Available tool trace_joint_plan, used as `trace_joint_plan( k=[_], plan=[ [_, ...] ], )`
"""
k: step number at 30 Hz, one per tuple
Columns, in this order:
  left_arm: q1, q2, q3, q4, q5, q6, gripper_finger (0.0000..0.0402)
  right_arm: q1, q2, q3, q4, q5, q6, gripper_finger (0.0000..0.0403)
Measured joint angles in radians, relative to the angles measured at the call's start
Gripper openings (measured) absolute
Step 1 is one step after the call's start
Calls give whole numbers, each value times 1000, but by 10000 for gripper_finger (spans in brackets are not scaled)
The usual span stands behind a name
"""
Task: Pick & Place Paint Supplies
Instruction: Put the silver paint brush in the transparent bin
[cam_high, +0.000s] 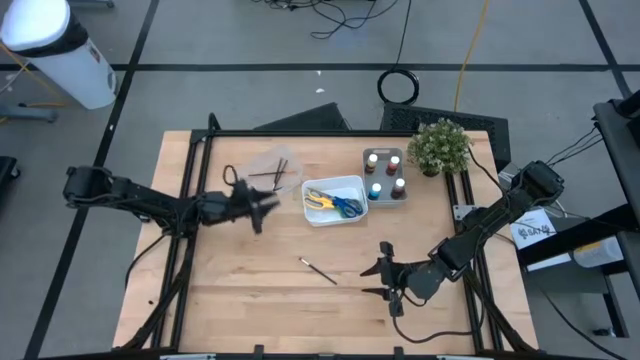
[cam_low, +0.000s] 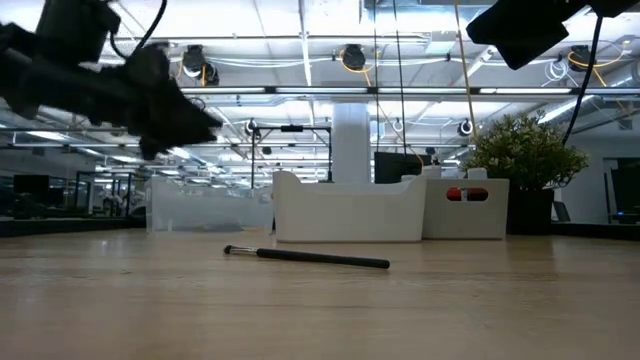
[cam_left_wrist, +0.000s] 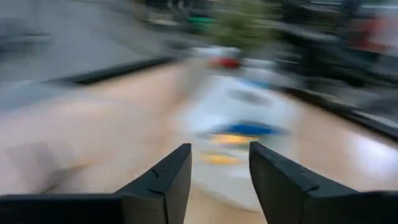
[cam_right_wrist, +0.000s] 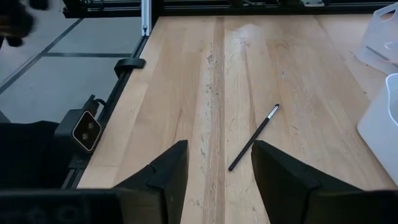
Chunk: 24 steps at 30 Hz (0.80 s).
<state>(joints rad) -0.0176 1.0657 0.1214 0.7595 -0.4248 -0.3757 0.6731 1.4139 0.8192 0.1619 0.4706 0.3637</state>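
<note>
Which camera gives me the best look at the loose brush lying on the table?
The right wrist view: the brush lies whole and unobstructed ahead. The low view shows it side-on, the high view small. The left wrist view misses it.

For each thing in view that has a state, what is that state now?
Left hand: open, empty, near the clear tray.
Right hand: open, empty, above the table.
Brush: lying flat on the bare table.
Scissors: lying in the white tray.
Paint pots: upright in their holder.

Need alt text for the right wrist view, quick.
A thin dark brush lies loose on the light wooden table, just beyond the open right gripper. White plastic trays show at one edge.
</note>
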Motion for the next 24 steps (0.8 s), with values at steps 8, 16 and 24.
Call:
trace_joint_plan(
  k=[8,16,24],
  plan=[
    [-227,93,201,-188,238,84,177,0,0,-1,9,0,1,161],
    [-340,432,394,-293,113,130,177,-2,73,-1,261,-31,-61,158],
    [-316,633,512,-418,225,227,176,-6,106,-1,346,-86,-123,155]
  ],
)
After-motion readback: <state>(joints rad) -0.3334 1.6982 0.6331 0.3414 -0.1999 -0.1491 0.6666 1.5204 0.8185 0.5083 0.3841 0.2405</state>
